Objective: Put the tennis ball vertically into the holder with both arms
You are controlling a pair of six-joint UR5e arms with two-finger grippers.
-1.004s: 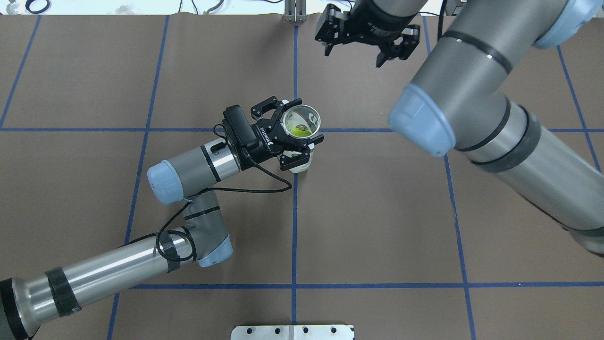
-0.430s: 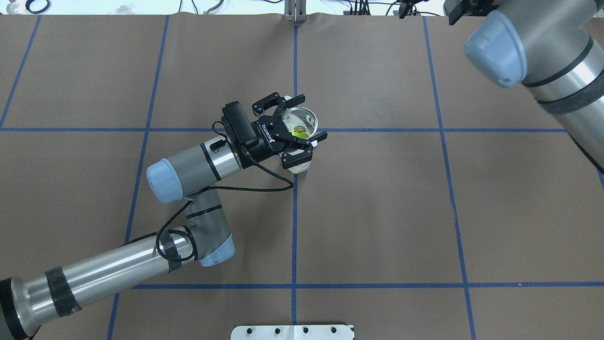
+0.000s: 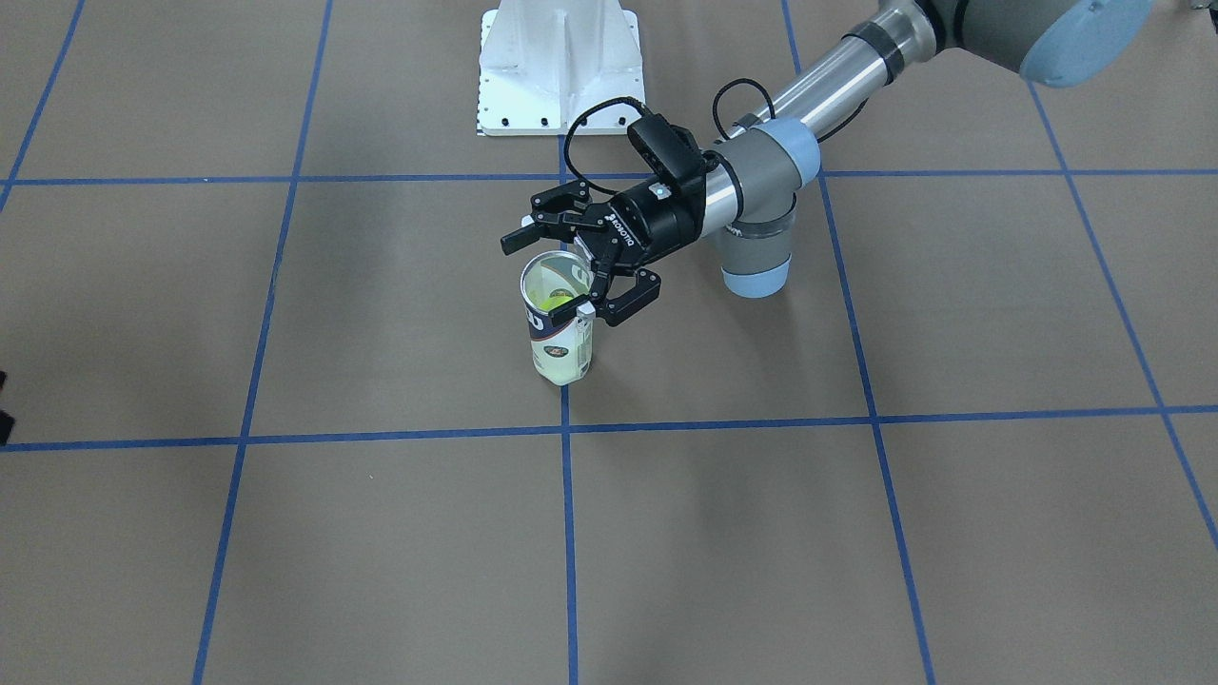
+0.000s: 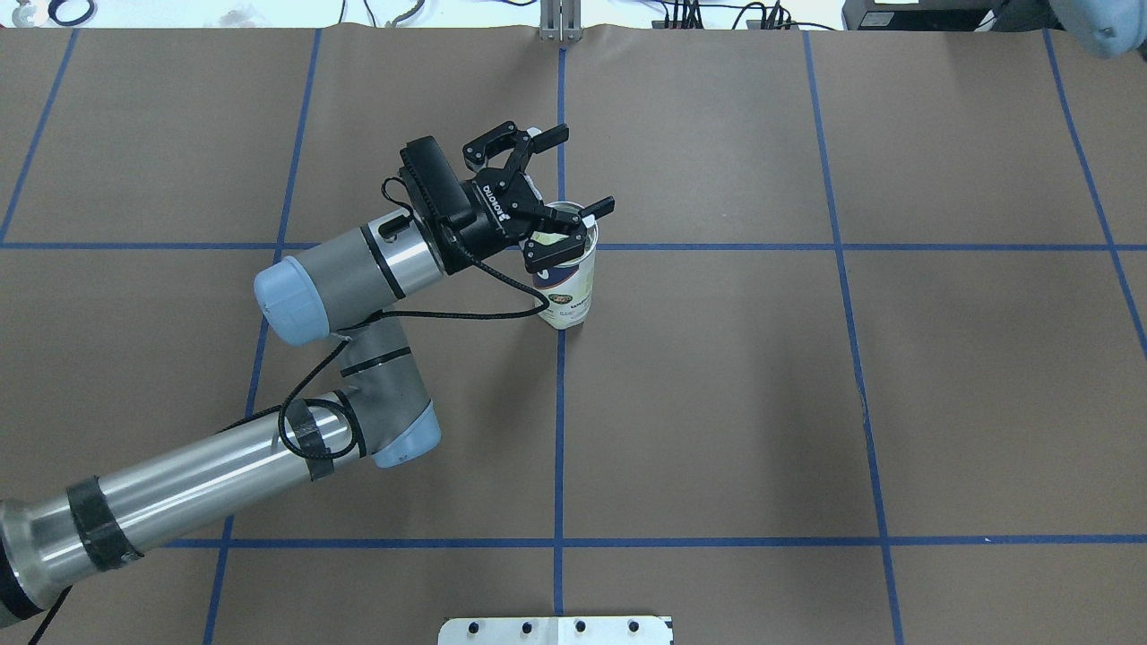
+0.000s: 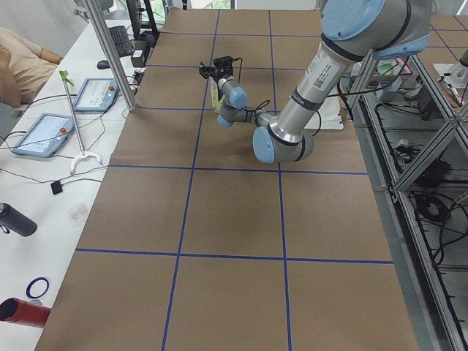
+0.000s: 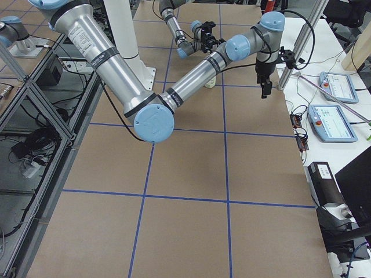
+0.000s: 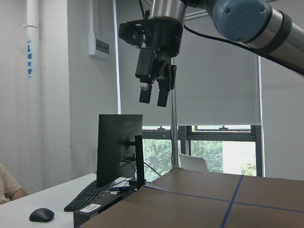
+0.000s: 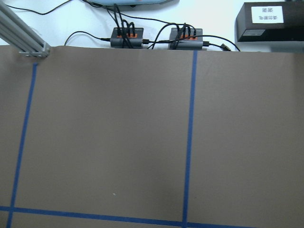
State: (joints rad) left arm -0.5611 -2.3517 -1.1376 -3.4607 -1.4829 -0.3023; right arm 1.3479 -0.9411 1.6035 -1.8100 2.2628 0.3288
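The holder (image 4: 566,291) stands upright on the brown worktop (image 4: 806,403) with its foot on a blue tape line (image 4: 559,430), just where it stood a second ago. The tennis ball (image 3: 556,303) is inside it and shows yellow-green through the open mouth in the front-facing view.

A second ago the left end effector (image 4: 584,170) had its fingers around the holder just under the rim. The fingers were already spread. Now it is still wide open and empty. It has risen above the rim, a little to the holder's left. From overhead one finger (image 4: 573,235) overlaps the rim, but whether it touches I cannot tell.

A second ago the right end effector (image 7: 153,100) hovered open over the worktop just beyond the holder, and its arm filled the right of the overhead view. Now only a corner of the right arm (image 4: 1089,27) shows there. The end effector hangs high and points down, well apart from the holder on its far side. From the left wrist camera its fingers are open, with a gap between them.
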